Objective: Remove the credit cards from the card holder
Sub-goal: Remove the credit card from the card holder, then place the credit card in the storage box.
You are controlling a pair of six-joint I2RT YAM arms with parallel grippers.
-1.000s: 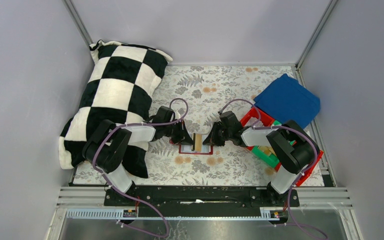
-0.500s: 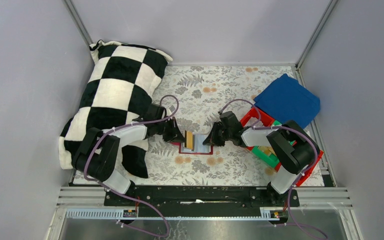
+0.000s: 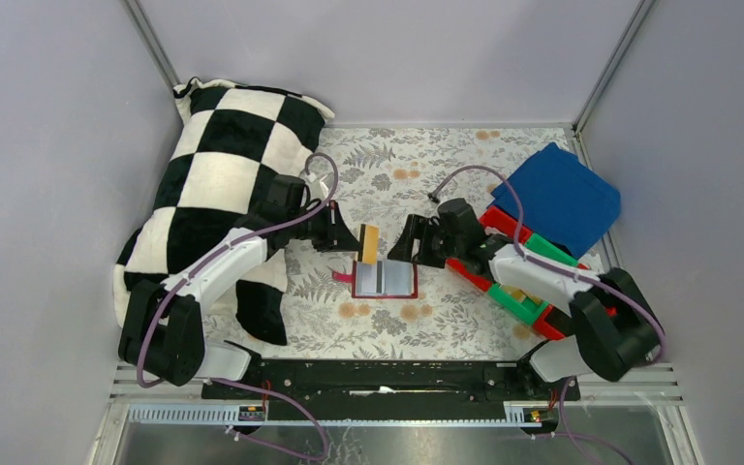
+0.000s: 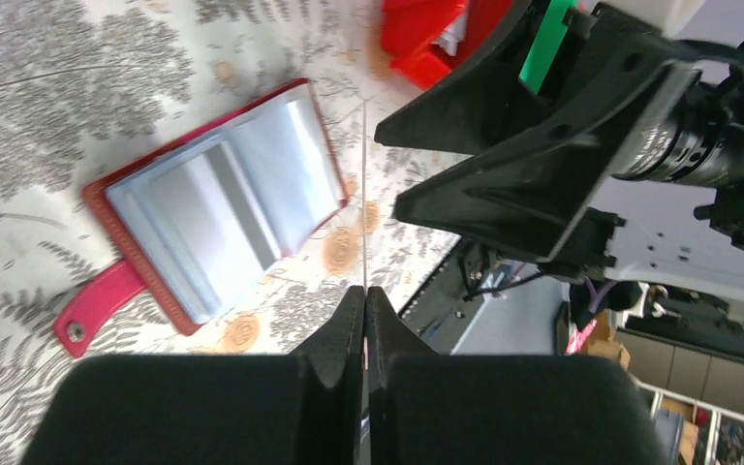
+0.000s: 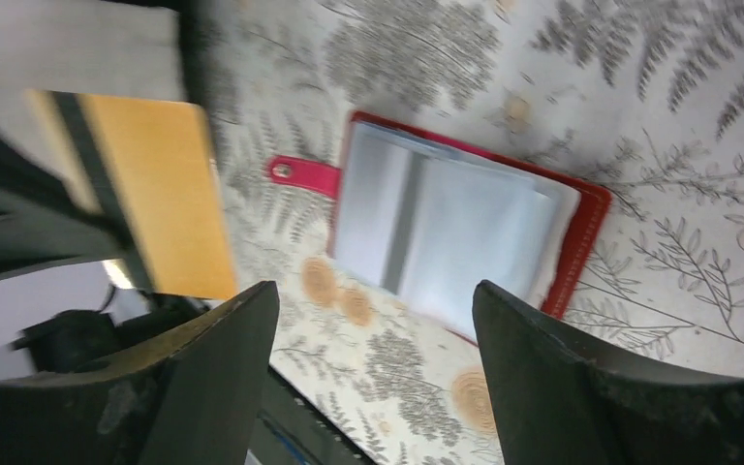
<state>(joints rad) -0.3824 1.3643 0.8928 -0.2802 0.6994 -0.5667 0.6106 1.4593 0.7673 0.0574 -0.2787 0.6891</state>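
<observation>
We see the left gripper (image 3: 353, 241) clamped shut on a tan card (image 3: 369, 243) with a dark stripe. The card sticks out from the tips of its jaws and hangs clear of the table. From the left wrist the card shows only edge-on, a thin line running straight out from the pressed-together fingertips (image 4: 349, 320).

The right gripper (image 3: 399, 249) faces it, just across the card, with its jaws spread wide and nothing between them. Its two fingers (image 5: 215, 387) frame the view from the right wrist, well apart from each other. The tan card sits ahead and to the left of them, touching neither.

The card holder (image 3: 385, 279) lies open and flat on the flowered tablecloth (image 3: 446, 165), below the gap between the two sets of jaws and touched by neither. Its red border surrounds pale grey-blue leaves, and we cannot tell whether these are cards or empty sleeves. Its snap tab (image 4: 92, 312) points out on the side of the left jaws.

Behind the left jaws, along that arm, lies a black-and-white checked pillow (image 3: 223, 174). Behind the right jaws, beneath that arm, stand red and green bins (image 3: 515, 304), with a blue cloth (image 3: 557, 199) beyond them.
</observation>
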